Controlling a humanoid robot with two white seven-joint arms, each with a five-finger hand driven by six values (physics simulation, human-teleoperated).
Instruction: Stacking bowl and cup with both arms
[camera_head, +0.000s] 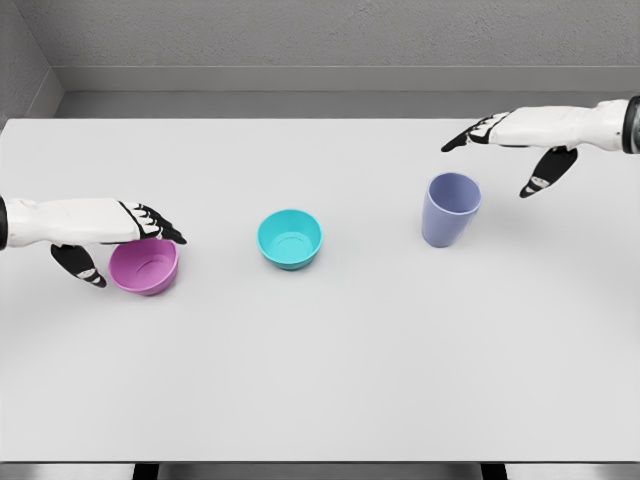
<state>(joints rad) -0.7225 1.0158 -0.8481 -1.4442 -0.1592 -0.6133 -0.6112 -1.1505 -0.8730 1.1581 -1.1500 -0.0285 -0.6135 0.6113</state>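
A pink bowl stands upright on the white table at the left. My left hand hovers over its far rim, fingers stretched above the bowl and thumb down at its left side, holding nothing. A teal bowl sits near the middle. A lavender cup stands upright to the right. My right hand hangs above and to the right of the cup, fingers spread, thumb pointing down, apart from it.
The table's back edge meets a grey wall. Its front edge runs along the bottom of the view.
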